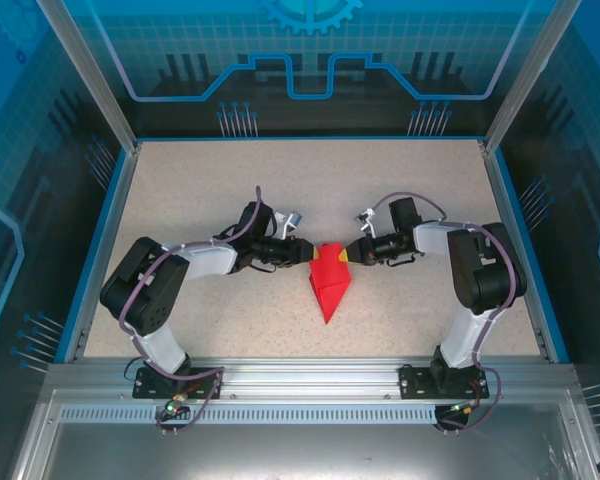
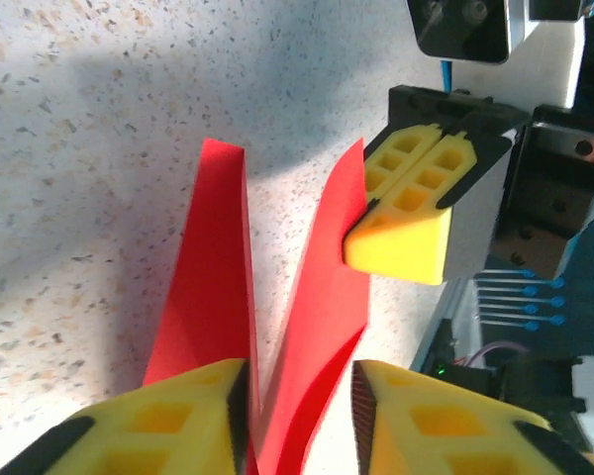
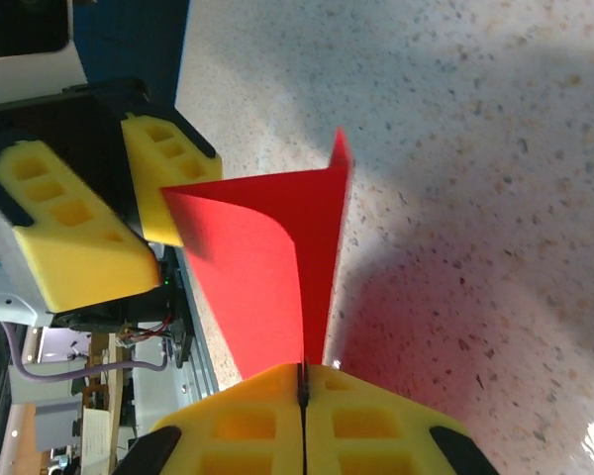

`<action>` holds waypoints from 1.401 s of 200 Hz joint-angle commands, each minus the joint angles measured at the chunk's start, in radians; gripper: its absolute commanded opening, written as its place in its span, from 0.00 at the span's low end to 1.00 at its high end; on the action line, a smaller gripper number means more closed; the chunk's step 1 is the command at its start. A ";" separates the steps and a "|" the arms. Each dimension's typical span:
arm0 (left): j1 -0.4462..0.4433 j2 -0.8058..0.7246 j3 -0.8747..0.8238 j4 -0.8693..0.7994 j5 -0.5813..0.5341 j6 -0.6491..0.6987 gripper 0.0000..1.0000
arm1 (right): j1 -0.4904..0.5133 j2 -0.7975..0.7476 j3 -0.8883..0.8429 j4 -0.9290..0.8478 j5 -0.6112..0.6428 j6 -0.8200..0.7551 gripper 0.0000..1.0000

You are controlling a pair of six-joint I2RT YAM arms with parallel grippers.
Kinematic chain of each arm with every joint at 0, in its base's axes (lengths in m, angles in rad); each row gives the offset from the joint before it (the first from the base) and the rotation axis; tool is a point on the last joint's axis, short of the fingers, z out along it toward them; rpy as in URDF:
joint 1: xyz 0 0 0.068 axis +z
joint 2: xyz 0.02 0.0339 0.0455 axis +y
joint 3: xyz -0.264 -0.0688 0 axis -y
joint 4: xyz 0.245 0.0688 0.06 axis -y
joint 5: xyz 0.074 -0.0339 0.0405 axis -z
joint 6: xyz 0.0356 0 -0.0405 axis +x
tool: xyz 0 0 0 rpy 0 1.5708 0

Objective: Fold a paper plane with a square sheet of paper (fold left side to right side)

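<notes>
The square sheet of paper (image 1: pixel 329 282), bright red, lies mid-table folded into a pointed wedge with its tip toward the arm bases. Two flaps of the paper (image 2: pixel 215 267) stand up in a V. My left gripper (image 2: pixel 299 384) is open at the paper's far left corner, with a flap running between its fingers and close against the left pad. My right gripper (image 3: pixel 304 372) is shut on the edge of the right flap (image 3: pixel 262 259). In the top view the left gripper (image 1: pixel 307 252) and right gripper (image 1: pixel 349 254) face each other across the paper's far end.
The speckled tabletop (image 1: pixel 200 190) is bordered by a blue rim and transparent walls (image 1: pixel 310 60). Both arm bases sit on the metal rail (image 1: pixel 300 385) at the near edge. The two grippers are apart, with most of the paper's width between them.
</notes>
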 commanded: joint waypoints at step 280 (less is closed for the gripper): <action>-0.660 0.349 0.744 -1.144 -1.124 0.102 0.57 | 0.036 0.027 0.155 -0.253 0.268 0.370 0.01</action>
